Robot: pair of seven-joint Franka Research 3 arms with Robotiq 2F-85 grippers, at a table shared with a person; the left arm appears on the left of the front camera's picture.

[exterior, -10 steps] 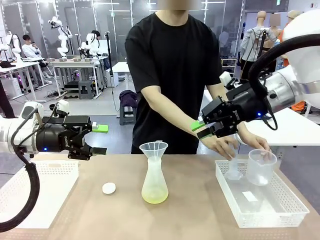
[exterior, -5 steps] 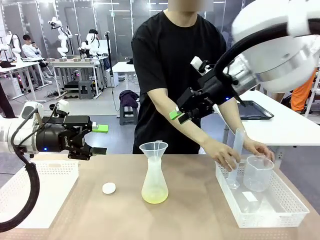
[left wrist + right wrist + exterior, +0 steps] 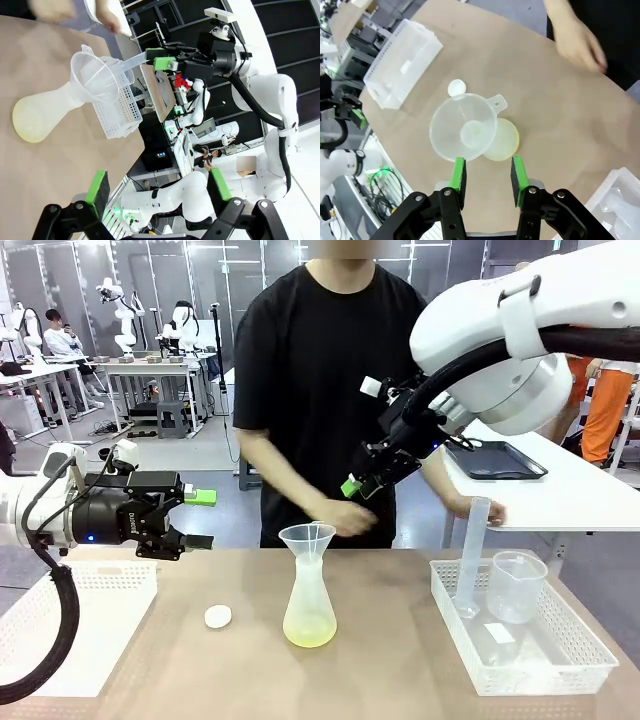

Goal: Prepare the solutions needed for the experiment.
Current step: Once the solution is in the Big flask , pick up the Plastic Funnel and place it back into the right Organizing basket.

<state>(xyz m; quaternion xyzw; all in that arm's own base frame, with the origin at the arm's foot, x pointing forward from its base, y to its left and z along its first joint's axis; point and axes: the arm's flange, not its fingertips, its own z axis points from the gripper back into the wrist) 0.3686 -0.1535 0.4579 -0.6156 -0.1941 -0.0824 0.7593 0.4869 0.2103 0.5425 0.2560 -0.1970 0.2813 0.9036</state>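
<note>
A frosted conical flask (image 3: 309,605) stands mid-table with a clear funnel (image 3: 307,538) in its neck. The solutions (image 3: 309,633) form a shallow pale yellow-green layer at its bottom. Up and to the right of the funnel hangs my right gripper (image 3: 352,485); it is open with nothing between its pads. From the right wrist view it (image 3: 488,175) looks down on the funnel (image 3: 462,127) and the liquid (image 3: 504,142). My left gripper (image 3: 195,518) hovers open at the left, well away from the flask (image 3: 40,112). A person's hand (image 3: 345,517) is beside the funnel.
A small white cap (image 3: 217,616) lies left of the flask. The white tray (image 3: 540,675) at the right holds a tall measuring cylinder (image 3: 470,555) and a beaker (image 3: 515,585); the person's other hand (image 3: 483,510) is near the cylinder. Another white tray (image 3: 80,625) sits at the left.
My right arm swung left and slightly down from over the right tray to near the funnel. The person's hand left the tray and came to the funnel. The left arm stayed still.
</note>
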